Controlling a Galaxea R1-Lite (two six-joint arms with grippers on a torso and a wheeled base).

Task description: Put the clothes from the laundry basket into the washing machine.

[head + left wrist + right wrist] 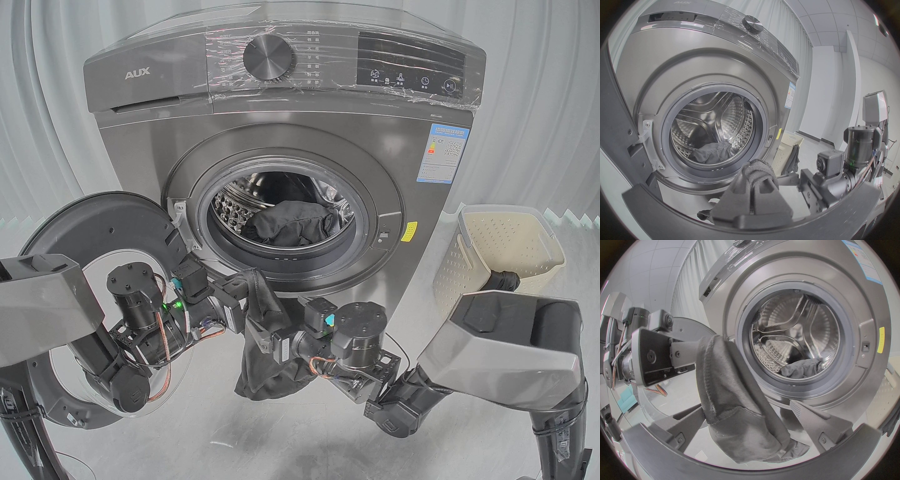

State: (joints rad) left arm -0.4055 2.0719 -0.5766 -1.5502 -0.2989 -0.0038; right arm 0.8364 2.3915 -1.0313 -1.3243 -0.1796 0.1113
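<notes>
The grey washing machine (281,125) stands in front with its round door (94,225) swung open to the left. A dark piece of clothing (290,224) lies in the drum. My left gripper (247,281) is shut on the top of a dark garment (265,369), which hangs down just below the drum opening. In the left wrist view the cloth (756,168) bunches at the shut fingertips. My right gripper (747,408) is open beside it, and the garment (734,402) hangs between its spread fingers (818,424).
A cream laundry basket (550,228) stands on the floor to the right of the machine, with another dark piece of clothing (503,279) draped over its near rim. The open door takes up the space on the left. Bare floor lies below the grippers.
</notes>
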